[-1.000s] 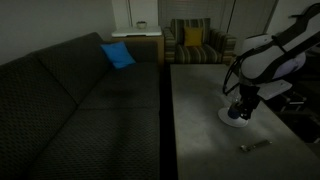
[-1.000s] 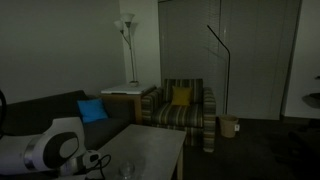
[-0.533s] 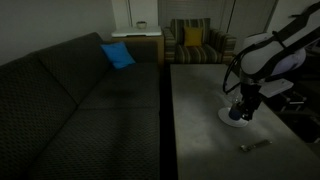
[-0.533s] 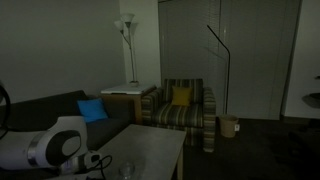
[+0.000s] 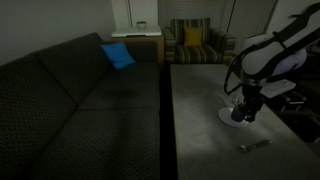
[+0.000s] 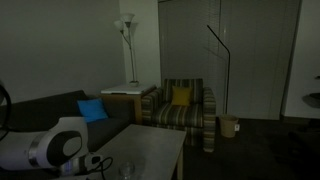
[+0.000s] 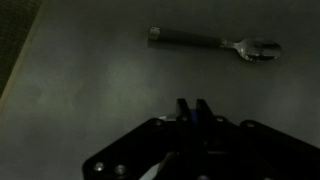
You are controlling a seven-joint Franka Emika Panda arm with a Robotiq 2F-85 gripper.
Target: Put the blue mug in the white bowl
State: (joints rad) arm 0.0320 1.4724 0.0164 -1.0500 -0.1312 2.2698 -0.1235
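Observation:
In an exterior view my gripper hangs low over the white bowl at the table's right side. A small blue patch at the fingertips is the blue mug. In the wrist view the two dark fingers stand close together with the blue mug showing between them; most of the mug is hidden by the gripper body. A pale patch under the gripper may be the bowl. In an exterior view the arm fills the lower left and hides the mug and bowl.
A metal utensil lies on the grey table, near the bowl. A clear glass stands on the table. A dark sofa with a blue cushion runs along the table's side. A striped armchair is behind.

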